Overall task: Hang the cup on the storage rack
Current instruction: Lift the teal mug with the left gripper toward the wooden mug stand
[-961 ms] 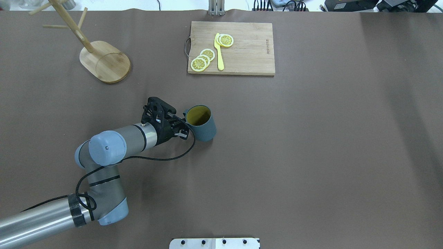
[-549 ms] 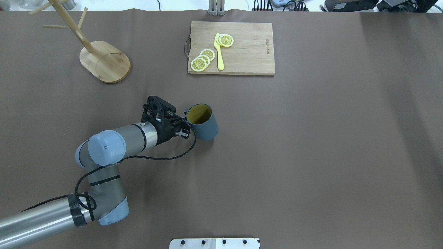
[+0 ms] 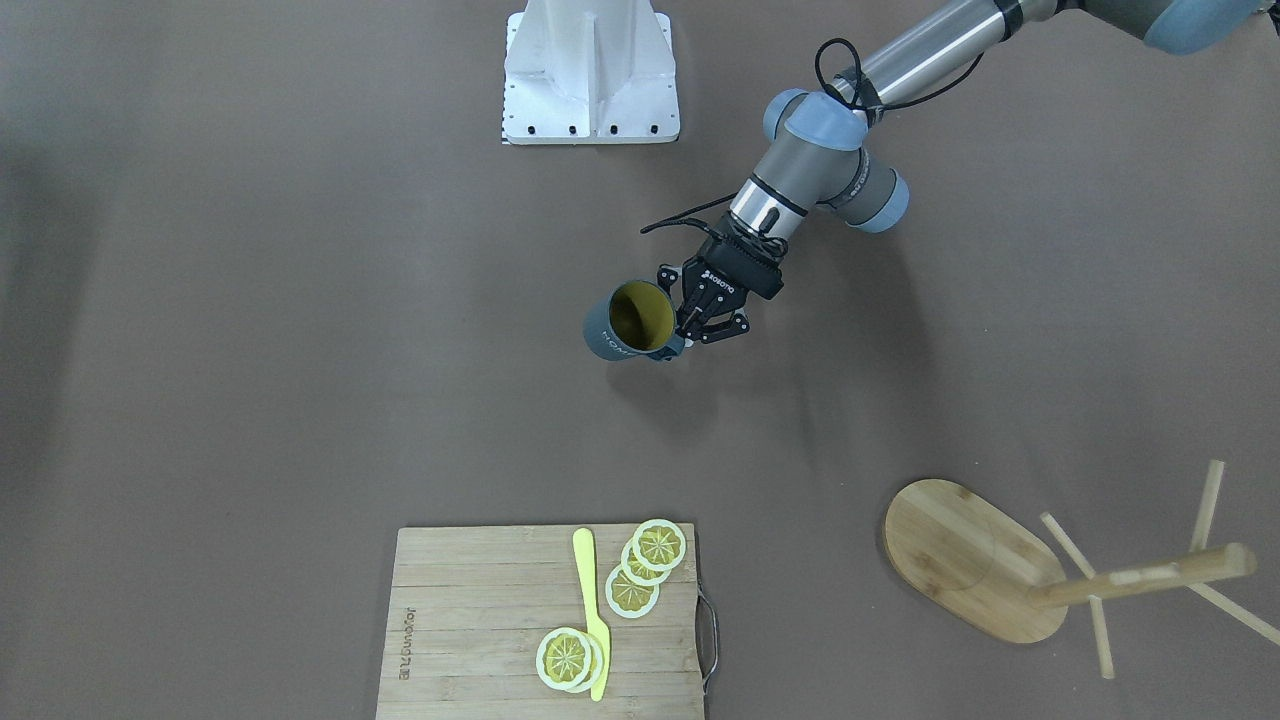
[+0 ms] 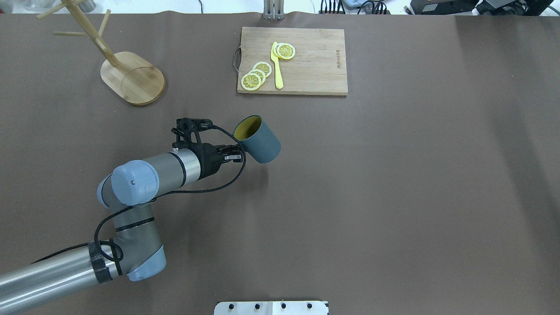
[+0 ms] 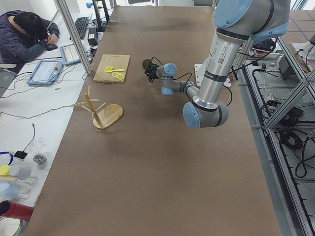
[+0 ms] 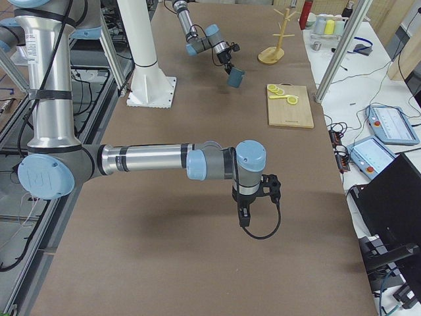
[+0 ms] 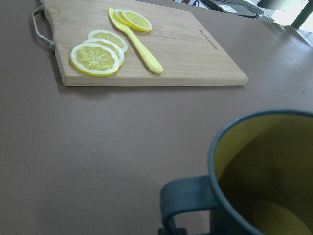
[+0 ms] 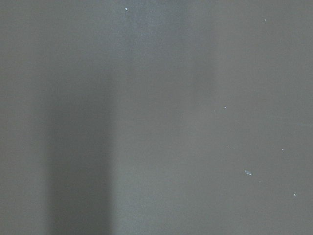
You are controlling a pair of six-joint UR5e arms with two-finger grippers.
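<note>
A brown tabletop (image 4: 393, 197) fills most views, evenly lit, with soft shadows. Beside one long edge stands a white desk (image 5: 29, 113) (a person (image 5: 19, 39) slumps over it, head down), aluminium frame posts (image 5: 73, 34) rise between, and cables (image 5: 290, 140) lie on the grey floor (image 5: 300, 206).

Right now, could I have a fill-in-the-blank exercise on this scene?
The cup is held off the table by the ____ gripper.
The inside of the cup is ____.
The lemon slices and the knife lie on the ____.
Missing words: left; yellow; board.
</note>
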